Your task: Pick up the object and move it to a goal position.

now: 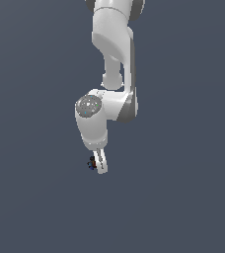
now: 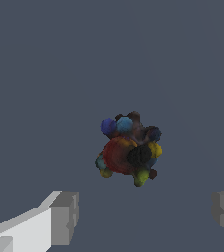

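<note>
The object [image 2: 128, 150] is a tiny dark lump with red, blue, yellow and green specks, lying on the flat grey floor. In the exterior view the object [image 1: 92, 163] shows right beside the white finger [image 1: 101, 165] at the arm's lower end. My gripper [image 2: 146, 216] is open. Its two grey pads [image 2: 65, 216] stand far apart, one on each side, and the object sits beyond them without touching either. In the exterior view the gripper [image 1: 97, 166] points down, close over the floor.
The white arm [image 1: 109, 74] rises above the gripper. Plain grey floor [image 1: 183, 197] lies all around.
</note>
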Tool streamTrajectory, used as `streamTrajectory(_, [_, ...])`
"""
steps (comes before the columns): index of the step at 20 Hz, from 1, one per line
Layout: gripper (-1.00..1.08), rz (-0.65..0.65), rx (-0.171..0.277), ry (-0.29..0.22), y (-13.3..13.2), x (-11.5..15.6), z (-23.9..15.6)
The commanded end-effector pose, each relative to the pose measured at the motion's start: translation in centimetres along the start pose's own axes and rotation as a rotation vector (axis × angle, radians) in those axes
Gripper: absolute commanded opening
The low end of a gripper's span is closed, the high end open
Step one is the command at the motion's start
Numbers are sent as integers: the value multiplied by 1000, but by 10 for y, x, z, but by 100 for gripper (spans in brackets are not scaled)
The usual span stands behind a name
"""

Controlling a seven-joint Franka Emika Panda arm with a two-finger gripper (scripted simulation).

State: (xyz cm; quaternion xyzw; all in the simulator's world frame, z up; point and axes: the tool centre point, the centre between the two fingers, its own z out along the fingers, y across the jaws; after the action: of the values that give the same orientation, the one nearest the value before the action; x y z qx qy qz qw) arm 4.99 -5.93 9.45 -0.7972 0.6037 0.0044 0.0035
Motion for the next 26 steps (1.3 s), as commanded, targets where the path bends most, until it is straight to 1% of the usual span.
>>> streamTrajectory(1, [100, 64, 0, 3, -1, 5, 4])
streamTrajectory(6, [100, 154, 1, 8, -1, 12, 10])
streamTrajectory(11, [100, 205, 1, 10, -2, 16, 14])
streamTrajectory(19, [100, 213, 1, 11, -2, 17, 18])
streamTrajectory(26, [100, 217, 1, 11, -1, 17, 52])
